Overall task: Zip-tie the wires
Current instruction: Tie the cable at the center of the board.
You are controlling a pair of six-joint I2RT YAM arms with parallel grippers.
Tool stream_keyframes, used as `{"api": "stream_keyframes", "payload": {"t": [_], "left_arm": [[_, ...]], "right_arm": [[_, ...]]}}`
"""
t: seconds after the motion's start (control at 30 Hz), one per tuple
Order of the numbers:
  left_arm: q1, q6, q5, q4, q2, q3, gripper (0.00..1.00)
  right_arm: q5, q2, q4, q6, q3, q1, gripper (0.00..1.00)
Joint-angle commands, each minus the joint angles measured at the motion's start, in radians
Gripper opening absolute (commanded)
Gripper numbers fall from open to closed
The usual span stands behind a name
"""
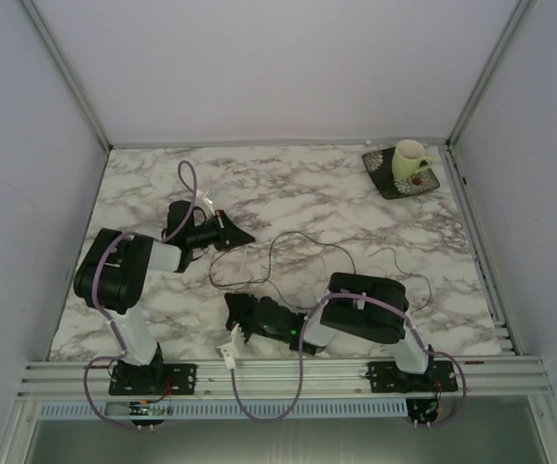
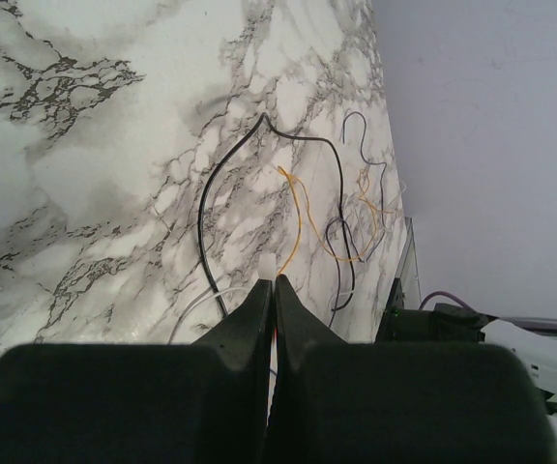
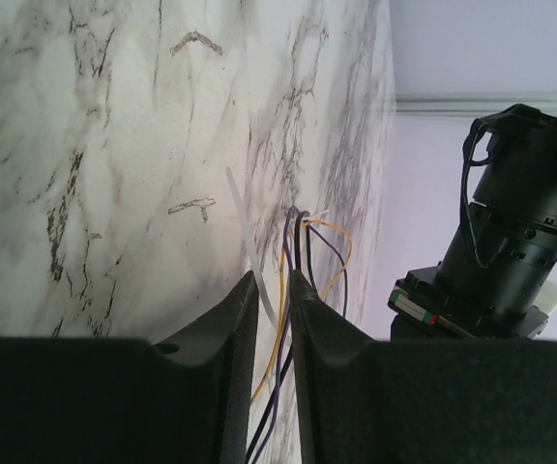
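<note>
The right pincer (image 3: 272, 277) is closed down to a narrow slot on the wires (image 3: 280, 329), pinching several strands together just behind its tips. I take that as gathering them into one bundle so a tie can go round. The left pincer (image 2: 272, 282) is shut tight, its two dark wedge-shaped fingers pressed flat against each other, with only a white tip (image 2: 269, 264) poking out between them. It looks like the end of a tie held ready to thread, though I can't be sure of that.

Both work low over the table (image 1: 143, 193), a smooth white slab veined in grey like marble. In its far right corner, well away from the work, a dark square plate (image 1: 383, 181) carries a pale glossy cup (image 1: 411, 159).

The wires sprawl across the middle of the table, between the two arms and off toward the right. They are hair-thin, limp, and curl in loose loops, in black, purple and orange. Loose as they are, I expect they'll spring apart if let go.

A pale, flat, stiff-looking zip tie (image 3: 248, 232) slants down beside the bundle into the right pincer's slot.
</note>
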Motion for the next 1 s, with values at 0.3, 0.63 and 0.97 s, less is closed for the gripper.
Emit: {"api": "stream_keyframes", "payload": {"t": [0.3, 0.63, 0.97], "left_arm": [[-0.002, 0.033, 0.014, 0.020, -0.004, 0.017, 0.00], [-0.003, 0.085, 0.009, 0.029, -0.067, -0.015, 0.00], [-0.012, 0.074, -0.012, 0.180, -0.133, -0.117, 0.00]], "right_arm": [[0.017, -0.050, 0.057, 0.209, -0.017, 0.017, 0.00], [-0.153, -0.212, -0.187, 0.578, 0.009, -0.040, 0.00], [-0.407, -0.266, -0.332, 0.784, 0.060, -0.152, 0.00]]}}
